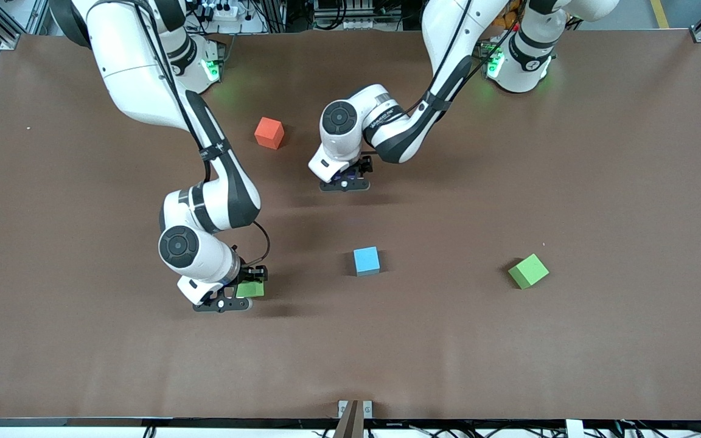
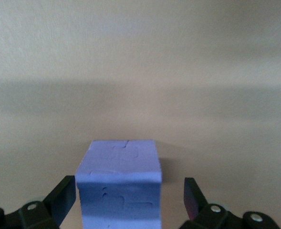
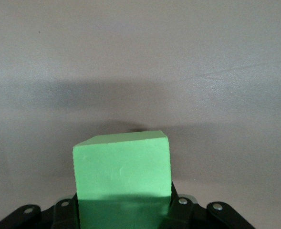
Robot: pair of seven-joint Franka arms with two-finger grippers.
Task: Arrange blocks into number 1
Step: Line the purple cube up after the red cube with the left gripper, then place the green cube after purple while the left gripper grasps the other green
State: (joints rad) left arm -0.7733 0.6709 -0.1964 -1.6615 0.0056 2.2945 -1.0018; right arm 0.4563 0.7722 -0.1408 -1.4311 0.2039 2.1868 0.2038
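The small purple foam cube (image 2: 119,186) stands between the two black fingers (image 2: 61,198) of the left tool (image 1: 345,180), and a clear gap shows on its right side, so the left tool is released and does not press the cube. In the front view this cube is almost hidden under the tool; only a little purple shows there. It sits near the middle of the brown desk (image 1: 509,340), farther from the front camera than the light blue foam cube (image 1: 366,261).

The right tool (image 1: 233,296) is clenched on a green foam cube (image 1: 250,288), whose sides the fingers grip tightly in the right wrist view (image 3: 123,176). I cannot tell if this cube touches the desk or is just above it.

I count five cubes in sight: one purple, two green, one light blue and one orange-red. The second green foam cube (image 1: 528,271) lies free toward the left arm's end of the desk. The orange-red foam cube (image 1: 269,132) lies free, farther from the front camera, between the two arms.

The left arm reaches from its base toward the desk's middle with its wrist bent down. The right arm stretches far toward the front camera, elbow up, tool pointing down.
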